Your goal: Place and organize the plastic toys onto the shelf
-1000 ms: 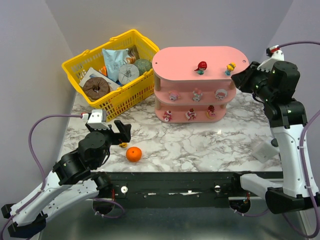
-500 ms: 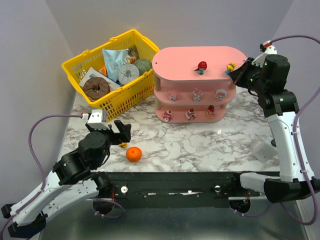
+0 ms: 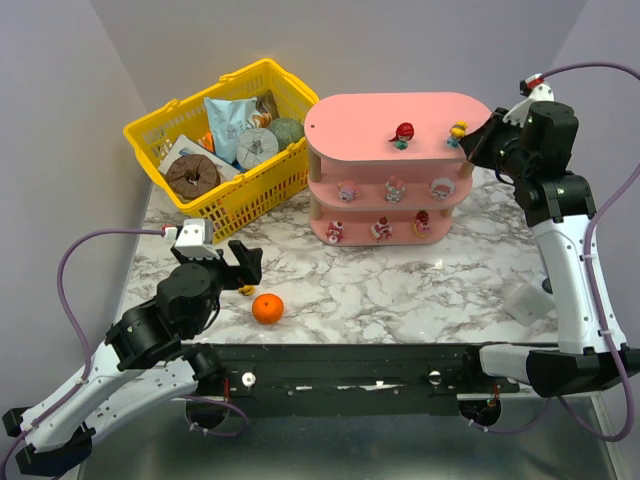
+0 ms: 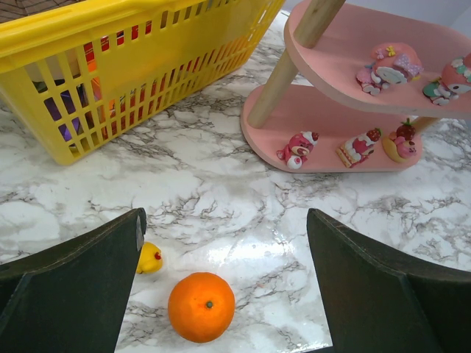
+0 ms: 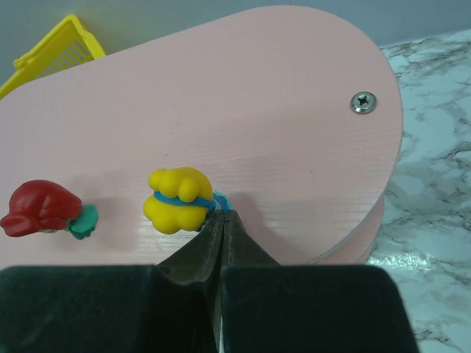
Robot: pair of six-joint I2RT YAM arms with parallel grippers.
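The pink shelf [image 3: 380, 115] stands at the back, with figurines on all three boards. On its top board stand a red figurine [image 3: 403, 134] and a yellow figurine with a blue band [image 3: 459, 131]. My right gripper [image 3: 472, 143] is shut, and its tips [image 5: 223, 215] touch the yellow figurine's [image 5: 176, 200] blue edge from the right. The red figurine [image 5: 40, 209] stands further left. My left gripper [image 3: 245, 262] is open and empty above the table. A small yellow toy [image 4: 149, 258] lies by its left finger, next to the orange ball [image 4: 201, 307].
A yellow mesh basket [image 3: 160, 120] of packaged goods stands at the back left, close to the shelf's left end. The lower shelf boards [image 4: 324, 118] hold several pink-and-white figurines. Marble tabletop [image 3: 400, 285] stretches in front of the shelf.
My right gripper has moved left over the shelf's top board until its shut tips reach the yellow figurine. The left arm has not moved.
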